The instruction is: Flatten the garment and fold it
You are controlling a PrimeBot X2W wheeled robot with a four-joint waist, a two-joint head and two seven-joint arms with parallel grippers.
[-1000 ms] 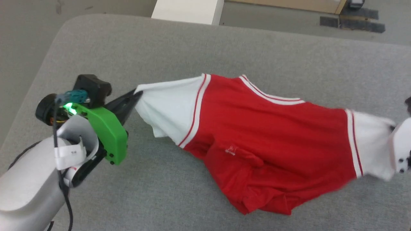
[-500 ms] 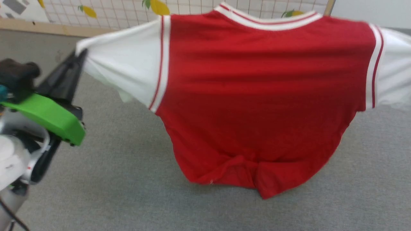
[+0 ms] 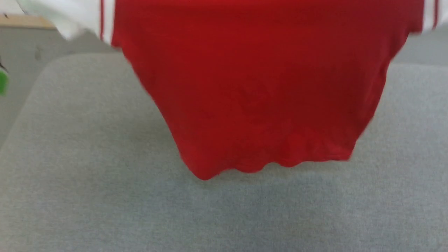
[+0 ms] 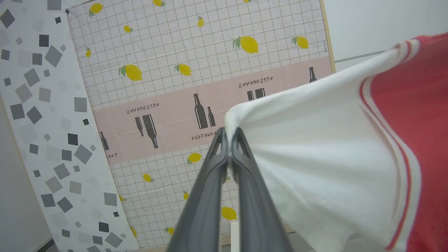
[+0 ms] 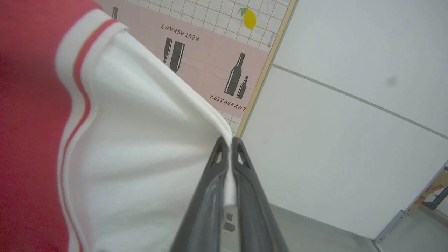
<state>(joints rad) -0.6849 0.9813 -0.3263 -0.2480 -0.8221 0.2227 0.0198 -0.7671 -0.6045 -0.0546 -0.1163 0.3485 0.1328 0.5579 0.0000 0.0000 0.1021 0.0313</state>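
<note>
The garment, a red shirt with white sleeves and red-white trim, hangs spread in the air above the grey table; its wavy hem dangles just over the cloth surface. In the left wrist view my left gripper is shut on the edge of one white sleeve. My right gripper pinches the hem of the other white sleeve, jaws shut on the fabric. A sliver of the left gripper's green housing peeks in at the head view's left edge.
The grey table's rounded far left corner borders bare floor. Behind stands a panel printed with lemons and bottles, a grey-squares panel and a plain white wall.
Both arms have lifted the garment off the table, from lying crumpled to hanging stretched by its sleeves. The head camera has shifted too, and the grippers have left its picture upward.
</note>
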